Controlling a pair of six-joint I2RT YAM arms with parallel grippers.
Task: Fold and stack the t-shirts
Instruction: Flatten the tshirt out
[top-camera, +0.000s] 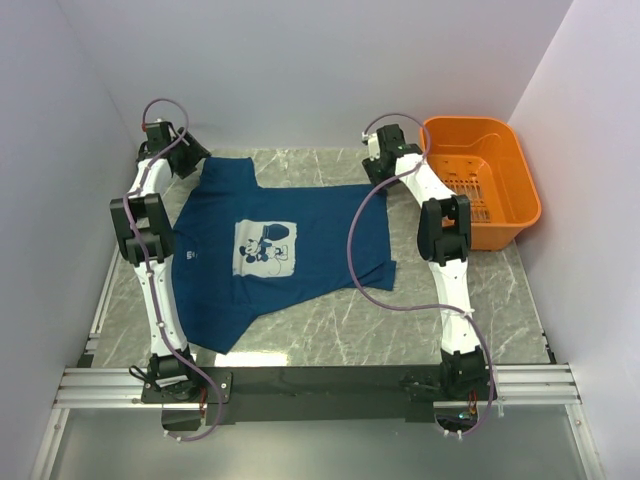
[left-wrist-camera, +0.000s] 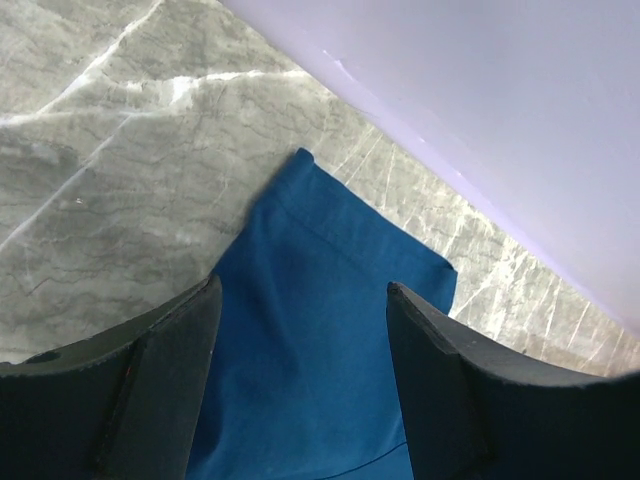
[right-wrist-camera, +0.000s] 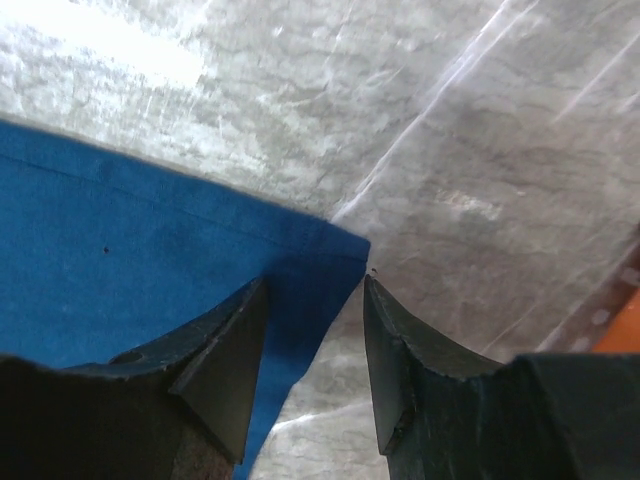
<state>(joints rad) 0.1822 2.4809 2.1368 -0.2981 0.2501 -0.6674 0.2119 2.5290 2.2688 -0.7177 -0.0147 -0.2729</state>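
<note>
The t-shirt (top-camera: 300, 215) lies spread flat on the marble table (top-camera: 330, 330), covering the middle and reaching toward 9 o'clock in the top view, with its pale print (top-camera: 265, 247) facing up near its centre. One sleeve points to 11 o'clock and the other to 7 o'clock, while the straight hem runs along the 3 o'clock side. The left gripper (left-wrist-camera: 302, 290) hangs at the 11 o'clock corner of the table, over the far sleeve. Its fingers (left-wrist-camera: 150, 370) are spread wide, with the sleeve end lying flat on the marble between and beyond them, and they pinch nothing. In that wrist view the sleeve runs from 6 o'clock up toward 12, and the lilac wall (left-wrist-camera: 500, 120) fills the 1 to 3 o'clock part. The right gripper (right-wrist-camera: 315, 283) sits at about 1 o'clock on the table in the top view, above the far hem corner. Its fingers (right-wrist-camera: 225, 360) stand apart with a narrower gap, and the stitched corner of the shirt lies flat just past the tips, mostly on the 9 o'clock side, with bare marble at 3 o'clock. I cannot tell whether either pair of tips touches the cloth. An orange basket (top-camera: 500, 232) stands at 2 o'clock, just beside the right arm and apart from the shirt. A purple cable (top-camera: 352, 240) from the right arm loops over the hem side of the shirt.
</note>
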